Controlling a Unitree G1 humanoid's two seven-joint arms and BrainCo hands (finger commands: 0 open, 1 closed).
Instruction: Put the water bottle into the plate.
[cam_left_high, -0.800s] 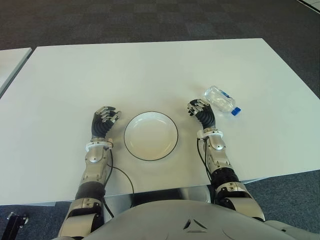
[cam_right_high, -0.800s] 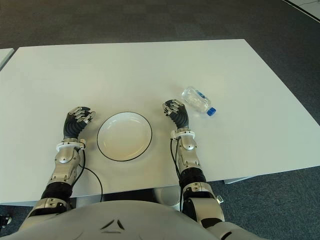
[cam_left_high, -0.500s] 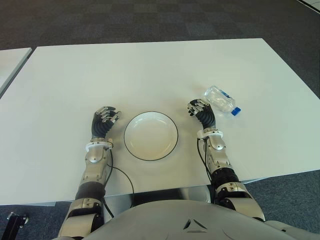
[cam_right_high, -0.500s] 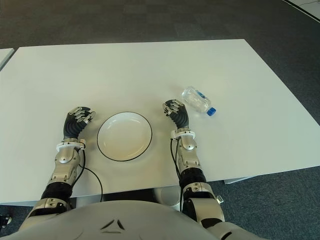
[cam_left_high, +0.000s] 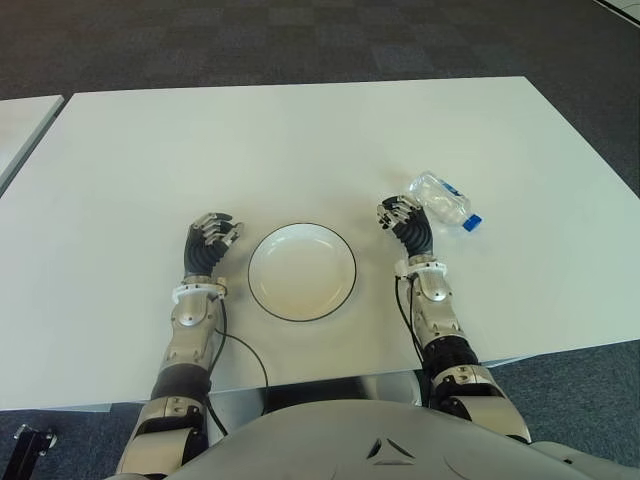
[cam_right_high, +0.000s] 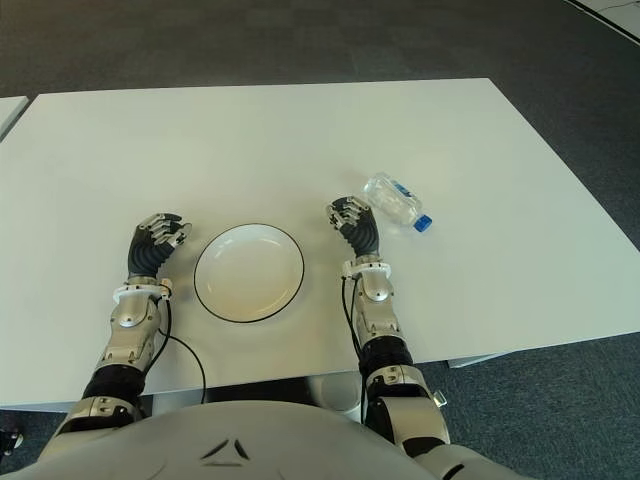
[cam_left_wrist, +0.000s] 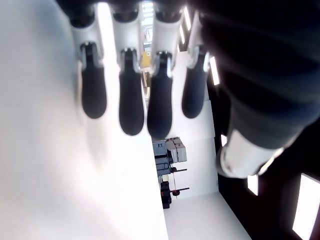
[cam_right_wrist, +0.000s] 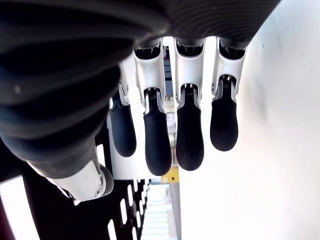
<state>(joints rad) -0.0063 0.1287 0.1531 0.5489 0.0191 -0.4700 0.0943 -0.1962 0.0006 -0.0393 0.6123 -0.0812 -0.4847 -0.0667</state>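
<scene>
Water bottle (cam_left_high: 441, 198) — small, clear plastic, blue cap — lies on its side on the white desk (cam_left_high: 300, 140), cap end pointing to the robot's right and slightly toward it. Plate (cam_left_high: 301, 271) — round, white, thin dark rim — sits empty, flat on the desk, well left of the bottle.

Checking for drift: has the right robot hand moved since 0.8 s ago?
Barely, if at all: the right robot hand still shows between plate and water bottle.
</scene>
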